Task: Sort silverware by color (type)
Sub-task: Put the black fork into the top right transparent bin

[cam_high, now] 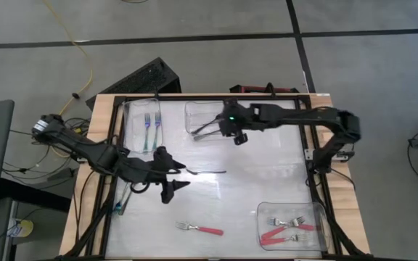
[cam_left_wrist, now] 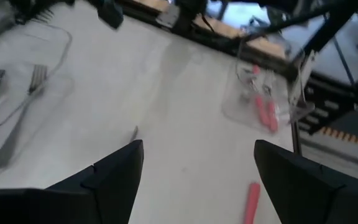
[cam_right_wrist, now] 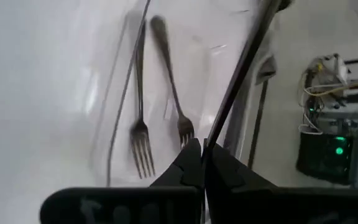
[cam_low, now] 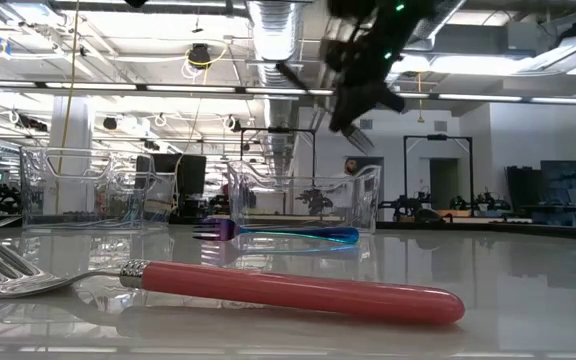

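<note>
My right gripper (cam_high: pixel 232 130) hangs over the far middle tub (cam_high: pixel 194 109), shut on a thin black fork (cam_right_wrist: pixel 241 62). Two dark forks (cam_right_wrist: pixel 140 134) lie flat in that tub. My left gripper (cam_high: pixel 174 172) is open, high over the table's middle-left. A black fork (cam_high: pixel 207 172) lies flat on the table just right of it, and its end (cam_left_wrist: pixel 134 132) shows ahead of the fingers. A red fork (cam_high: pixel 200 229) lies near the near edge, large in the low view as red fork (cam_low: pixel 298 290). A blue fork (cam_high: pixel 122 200) lies by the left edge. My right gripper pinches the black fork's thin shaft (cam_right_wrist: pixel 211 142) between its two shut fingers (cam_right_wrist: pixel 188 165). The fork runs on past the fingertips, roughly along them. It is lifted clear above the tub, seen in the low view as a dark rod (cam_low: pixel 293 75) sticking out from the gripper.
A far left tub (cam_high: pixel 130 116) holds blue forks (cam_high: pixel 151 129). A near right tub (cam_high: pixel 318 239) holds red forks (cam_high: pixel 285 226). A black frame rails the table's edges. Bare table lies between the two arms.
</note>
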